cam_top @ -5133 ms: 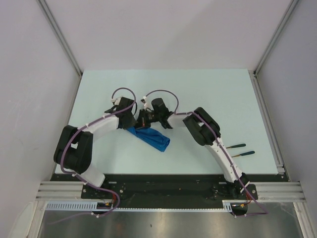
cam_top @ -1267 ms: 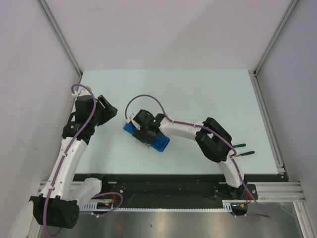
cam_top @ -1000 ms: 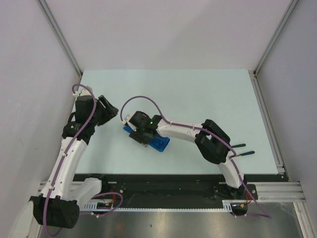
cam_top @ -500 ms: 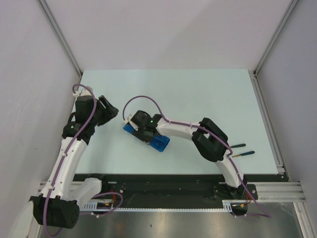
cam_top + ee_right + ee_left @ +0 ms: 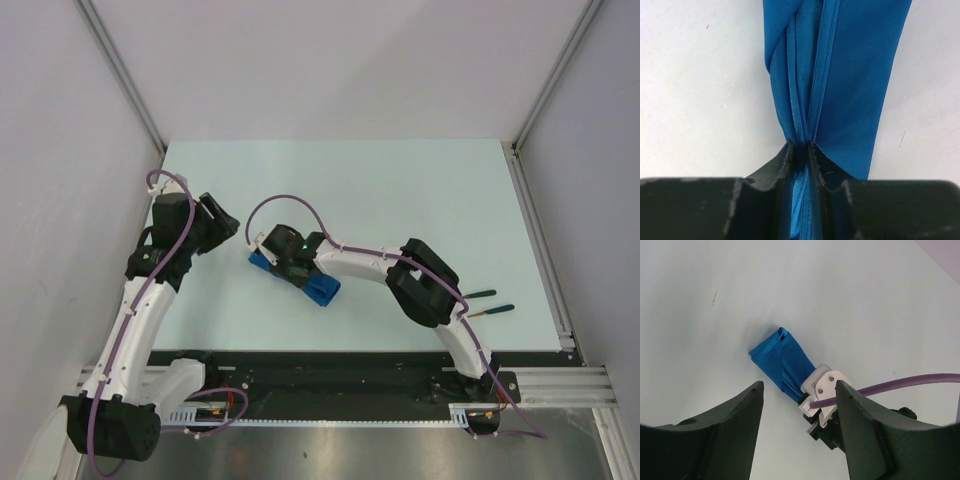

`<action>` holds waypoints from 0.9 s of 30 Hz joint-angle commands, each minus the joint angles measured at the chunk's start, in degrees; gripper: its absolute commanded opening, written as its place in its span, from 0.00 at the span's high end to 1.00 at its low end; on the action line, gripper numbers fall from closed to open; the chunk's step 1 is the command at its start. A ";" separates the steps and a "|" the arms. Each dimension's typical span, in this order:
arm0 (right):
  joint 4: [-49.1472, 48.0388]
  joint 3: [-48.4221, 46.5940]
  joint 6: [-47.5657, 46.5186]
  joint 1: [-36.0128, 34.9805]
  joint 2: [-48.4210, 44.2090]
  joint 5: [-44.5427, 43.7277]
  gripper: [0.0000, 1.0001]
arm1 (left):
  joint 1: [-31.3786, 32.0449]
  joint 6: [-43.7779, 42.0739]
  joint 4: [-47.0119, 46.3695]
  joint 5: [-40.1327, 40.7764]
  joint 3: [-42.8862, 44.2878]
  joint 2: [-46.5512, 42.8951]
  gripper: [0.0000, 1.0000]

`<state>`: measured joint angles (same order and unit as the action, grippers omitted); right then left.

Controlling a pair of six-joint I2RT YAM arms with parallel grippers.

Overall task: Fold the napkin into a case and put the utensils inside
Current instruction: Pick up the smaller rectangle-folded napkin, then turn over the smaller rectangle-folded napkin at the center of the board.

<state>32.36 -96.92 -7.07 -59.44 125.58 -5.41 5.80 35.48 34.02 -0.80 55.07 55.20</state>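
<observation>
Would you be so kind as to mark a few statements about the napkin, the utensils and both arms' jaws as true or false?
1. The jaws of the right arm are pinched on the blue napkin. True.
2. The jaws of the left arm also grip the napkin. False: they stand open and hold nothing, off to the napkin's left.
3. The utensils are tucked inside the napkin. False: they lie on the table beside the right arm, near the right edge, apart from the napkin.
4. The napkin lies folded into a narrow strip on the table. True.
</observation>
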 commanded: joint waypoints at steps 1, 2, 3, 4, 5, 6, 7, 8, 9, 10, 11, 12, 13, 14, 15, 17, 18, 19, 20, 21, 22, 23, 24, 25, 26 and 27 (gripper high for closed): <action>-0.81 -0.37 1.53 -0.15 1.78 -0.92 0.83 | -0.62 -1.21 -0.89 -1.14 -0.40 -0.88 0.36; -1.07 -0.63 1.62 -0.06 1.60 -0.92 0.87 | -0.62 -1.29 -0.97 -1.14 -0.49 -0.80 0.36; -1.16 -0.63 1.88 -0.06 1.08 -0.57 0.89 | -0.70 -1.38 -0.89 -1.14 -0.49 -0.71 0.36; -1.07 -1.07 2.15 -0.06 0.98 -0.39 0.93 | -0.71 -1.38 -0.97 -1.22 -0.58 -0.71 0.36; -0.46 -2.12 2.50 -0.06 0.72 -0.13 1.00 | -0.79 -1.38 -0.97 -1.31 -0.66 -0.62 0.36; -0.19 -2.91 2.67 -0.06 0.55 0.83 1.00 | -0.88 -1.38 -0.97 -1.49 -0.75 -0.53 0.36; 0.24 -3.70 3.89 -0.06 0.11 1.19 1.00 | -0.97 -1.56 -0.97 -1.49 -0.67 -0.44 0.36; 1.38 -4.58 4.69 0.03 0.02 1.80 1.00 | -0.97 -1.47 -1.06 -1.49 -0.66 -0.44 0.36; 1.91 -6.68 5.74 0.11 -0.16 3.81 1.00 | -1.14 -1.56 -0.97 -1.57 -0.49 -0.36 0.36; 2.35 -7.39 7.06 0.37 -0.77 4.87 1.00 | -1.23 -1.65 -0.89 -1.58 -0.40 -0.44 0.36; 2.71 -8.10 9.16 0.81 -1.21 8.28 1.00 | -1.32 -1.65 -0.80 -1.58 -0.23 -0.44 0.36; 2.71 -8.89 10.57 1.34 -1.56 10.05 1.00 | -1.41 -1.73 -0.62 -1.66 0.21 -0.44 0.36; 2.54 -9.16 11.89 1.69 -2.09 11.72 1.00 | -1.50 -1.82 -0.10 -1.49 0.39 -0.62 0.36; 2.10 -9.16 15.12 2.04 -2.96 13.39 1.00 | -1.58 -1.82 0.08 -1.49 0.65 -0.71 0.36; 1.57 -9.07 16.46 2.92 -3.49 16.71 1.00 | -1.67 -2.00 0.17 -1.49 1.00 -0.71 0.36; -0.96 -7.85 21.02 3.54 -4.81 22.25 1.00 | -1.76 -2.26 0.43 -1.49 1.36 -0.88 0.36; -2.81 -6.54 22.87 3.98 -5.43 24.29 1.00 | -1.76 -2.18 0.52 -1.57 1.53 -0.97 0.36; -5.00 -3.39 24.63 4.42 -5.95 26.39 1.00 | -1.85 -2.26 0.52 -1.66 1.53 -0.97 0.36; -10.59 -1.18 29.35 4.68 -7.00 30.68 1.00 | -1.85 -2.18 0.43 -1.84 1.53 -0.97 0.36; -13.78 0.75 31.92 5.03 -7.28 32.90 1.00 | -1.85 -2.26 0.43 -1.93 1.53 -1.06 0.36; -17.21 4.51 34.29 5.73 -7.63 34.92 1.00 | -1.93 -2.18 0.52 -2.01 1.45 -1.15 0.36; -23.51 6.03 36.93 5.91 -7.80 38.07 1.00 | -1.94 -2.26 0.61 -2.01 1.45 -1.15 0.36; -26.53 7.44 40.69 6.00 -8.07 39.24 1.00 | -1.94 -2.35 0.70 -1.93 1.45 -1.15 0.36; -31.78 9.11 42.56 6.00 -8.24 39.94 1.00 | -1.94 -2.52 0.78 -1.93 1.36 -1.15 0.35; -35.83 12.08 44.23 6.18 -8.25 41.78 1.00 | -2.02 -2.44 0.78 -1.93 1.36 -1.15 0.35; -39.35 14.29 48.69 6.44 -8.25 42.75 1.00 | -2.02 -2.61 0.78 -1.93 1.27 -1.23 0.35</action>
<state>13.61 -88.95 26.41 -53.21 120.03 27.03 4.36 34.37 34.76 -1.91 54.74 55.18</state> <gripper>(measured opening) 0.020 0.646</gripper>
